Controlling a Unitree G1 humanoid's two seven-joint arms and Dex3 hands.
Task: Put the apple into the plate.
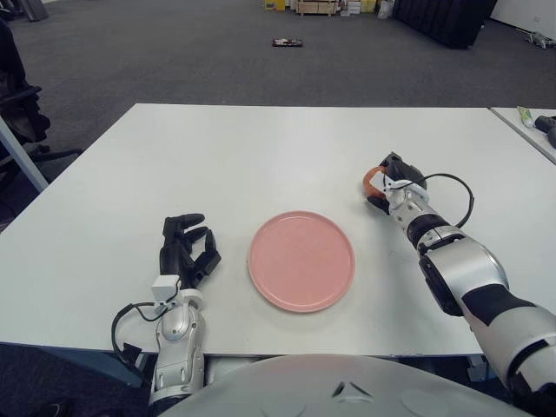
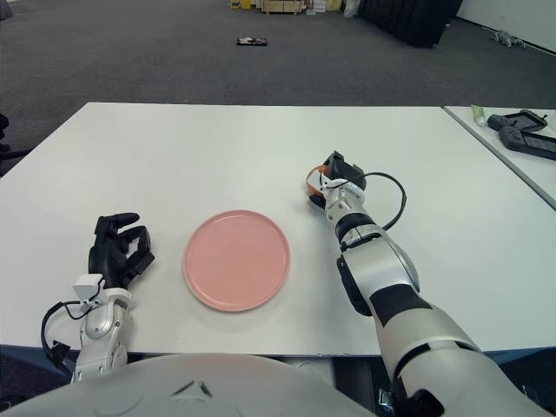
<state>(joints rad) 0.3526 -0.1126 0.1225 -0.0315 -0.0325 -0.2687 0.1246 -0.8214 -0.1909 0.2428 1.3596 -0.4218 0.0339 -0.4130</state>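
Note:
A pink plate [image 1: 301, 260] lies flat on the white table [image 1: 261, 148], near its front edge. To the plate's upper right, the red-orange apple [image 1: 372, 182] shows only as a small patch at the left of my right hand [image 1: 388, 180], whose dark fingers are curled around it. Whether the apple touches the table I cannot tell. In the right eye view the same apple [image 2: 314, 182] peeks out left of that hand [image 2: 333, 176]. My left hand [image 1: 186, 248] shows to the left of the plate, fingers loosely spread, holding nothing.
A second table [image 2: 512, 139] at the far right carries a dark device and a small green thing. A dark chair [image 1: 17, 104] stands off the table's left edge. Grey carpet with a small dark object [image 1: 287, 43] lies beyond the table.

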